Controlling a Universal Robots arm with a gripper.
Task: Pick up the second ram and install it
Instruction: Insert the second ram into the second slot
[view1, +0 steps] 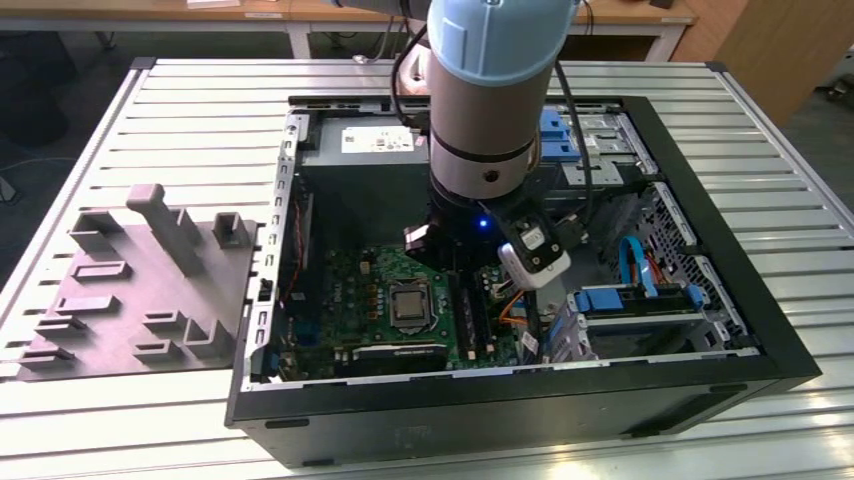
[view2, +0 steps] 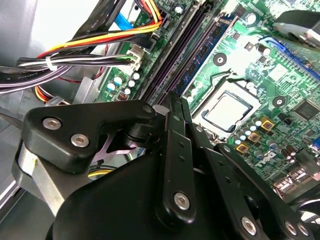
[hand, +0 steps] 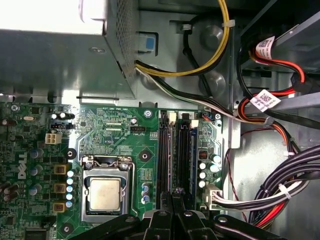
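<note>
Slatted metal worktop (view1: 200, 110) carrying an open computer case (view1: 534, 420), into which the arm (view1: 487, 100) reaches down over the motherboard (hand: 115, 130). A cable bundle (view2: 85, 57) runs close beside the black linkages of the claw (view2: 172, 97), whose fingers are drawn together with no gap showing and nothing visibly pinched between them, tips just over the black memory slots (hand: 165, 150). A dark-blue stick, read here as the second ram (view2: 207, 50), stands on edge along the slot bank below the tips; whether it is fully seated cannot be told. Likely faults: a push landing off the stick's line would tilt it and leave one end high and its white latch (hand: 172, 117) unclosed; excess force would flex the board; the linkages could snag the neighbouring cables.
</note>
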